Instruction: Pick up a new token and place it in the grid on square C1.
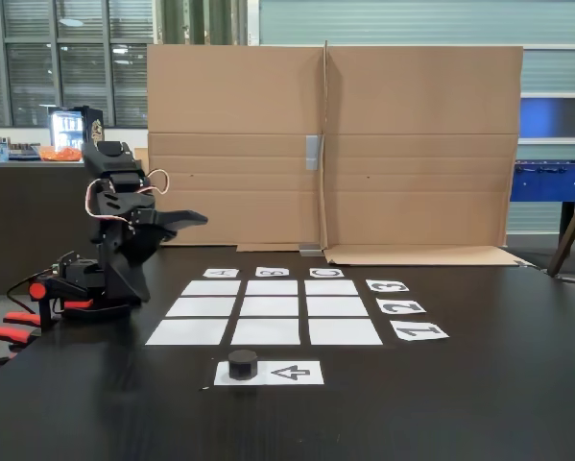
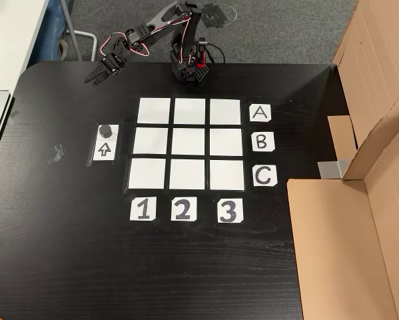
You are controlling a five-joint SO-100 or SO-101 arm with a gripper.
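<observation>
**Token on arrow strip, jaws clear of it**

Bench (image 2: 66,253): black top, seen in both views.

My jaws (image 1: 193,219) (image 2: 92,75): raised off the bench, pointing toward the grid side in the fixed view. Tips have nothing between them; I can't tell for certain how far open they are. Well apart from the token.

Token (image 1: 242,364) (image 2: 105,130): black, upright, sitting on the white arrow strip (image 1: 289,373) (image 2: 104,149), at the strip's end just past the arrow's tip. Not on the grid.

Grid (image 1: 271,307) (image 2: 188,143): nine white squares, 3x3, all bare. Letter labels A (image 2: 260,113), B (image 2: 262,141), C (image 2: 264,176) run down the right side in the other view; nos. 1 (image 2: 142,209), 2 (image 2: 182,209), 3 (image 2: 229,210) along the bottom edge there.

C1 (image 1: 345,331) (image 2: 147,174): corner square, bottom-left in the other view, near-right in the fixed view. Bare. It's the grid corner just beside the strip's arrow end in the other view.

My base (image 1: 85,288) (image 2: 189,70): at the bench edge next to row A.

Cardboard (image 1: 335,144) (image 2: 359,220): folded sheets standing along the bench edge beyond the letter labels.
</observation>
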